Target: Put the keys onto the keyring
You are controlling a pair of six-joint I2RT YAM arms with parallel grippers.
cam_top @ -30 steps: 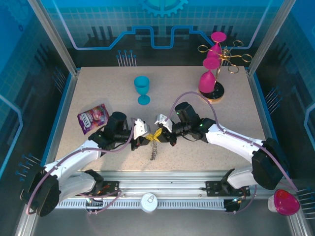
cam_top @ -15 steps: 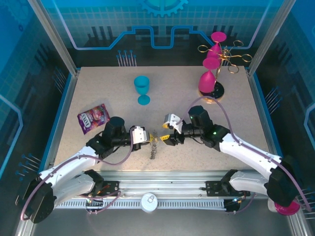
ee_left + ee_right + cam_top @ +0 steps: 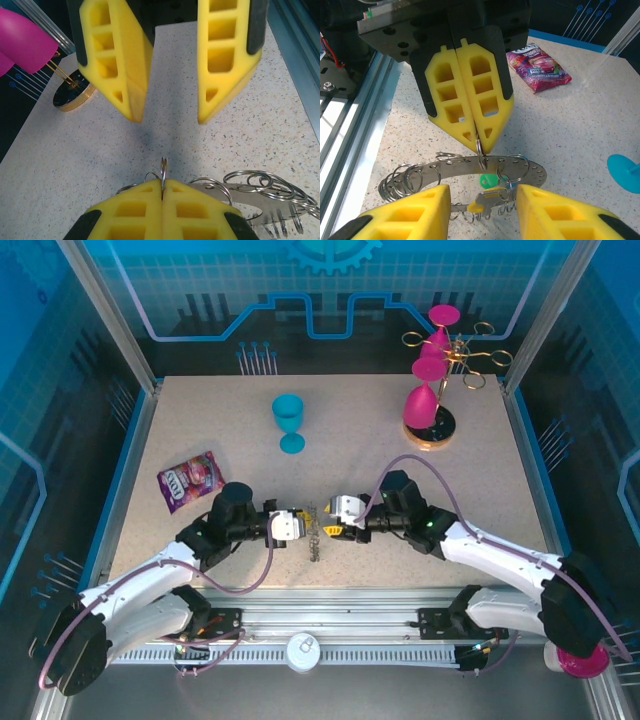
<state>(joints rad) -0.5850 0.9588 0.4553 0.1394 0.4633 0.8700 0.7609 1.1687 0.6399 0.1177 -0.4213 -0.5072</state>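
Note:
The keyring (image 3: 445, 167) is a flat metal band hung with several small wire loops, and it hangs in the air between the two arms (image 3: 314, 540). My left gripper (image 3: 162, 197) is shut on one upright small loop (image 3: 481, 149) of it. That loop's edge pokes up between the yellow fingers (image 3: 135, 210). The keys (image 3: 487, 199), with a green tag (image 3: 489, 180) and a yellowish piece, hang from a loop inside the band. My right gripper (image 3: 482, 215) is open, its fingers (image 3: 405, 215) apart on either side of the keys without touching them. From above, the left gripper (image 3: 300, 527) faces the right gripper (image 3: 330, 528).
A blue goblet (image 3: 289, 420) stands mid-table at the back. A purple snack packet (image 3: 188, 480) lies at the left. The gold rack (image 3: 455, 360) holds pink goblets (image 3: 425, 400) at the back right. Another pink goblet (image 3: 580, 650) lies off the table's front right corner.
The right gripper has let go, opened and pulled back, then returned toward the keyring. The left gripper, still shut, has stayed in place with the ring.

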